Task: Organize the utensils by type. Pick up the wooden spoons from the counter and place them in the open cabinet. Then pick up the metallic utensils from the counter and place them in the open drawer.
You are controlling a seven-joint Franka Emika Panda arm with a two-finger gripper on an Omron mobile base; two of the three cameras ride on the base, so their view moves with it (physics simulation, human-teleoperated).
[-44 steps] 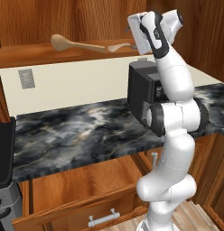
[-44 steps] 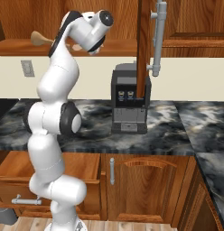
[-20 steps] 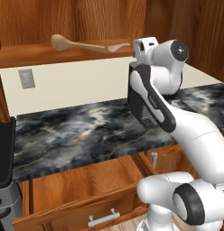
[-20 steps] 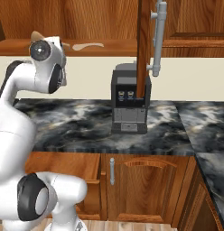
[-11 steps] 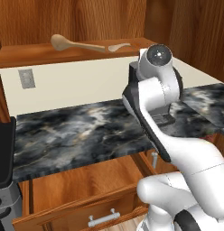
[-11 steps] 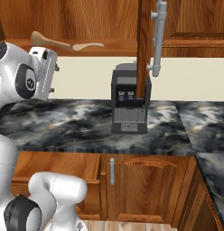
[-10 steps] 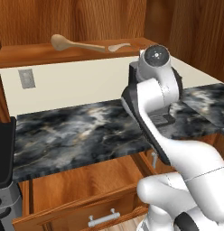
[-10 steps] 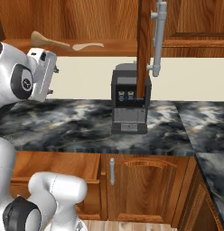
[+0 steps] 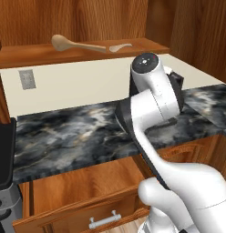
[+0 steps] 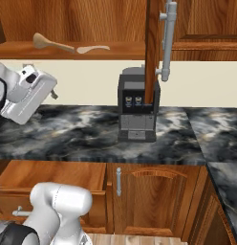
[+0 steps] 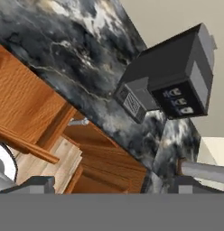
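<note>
up on the open cabinet shelf (image 9: 23,54) in the left base view lie the large wooden spoon (image 9: 71,43) and the small wooden spoon (image 9: 120,46), end to end. below, the marbled counter (image 9: 64,136) runs above the open drawer (image 9: 83,186). from the right base view, both spoons rest on the same shelf, left of a black coffee machine (image 10: 137,112) standing on the counter. through the hand view, the gripper (image 11: 109,185) has its fingers spread wide with nothing between them, facing the coffee machine and counter edge.
</note>
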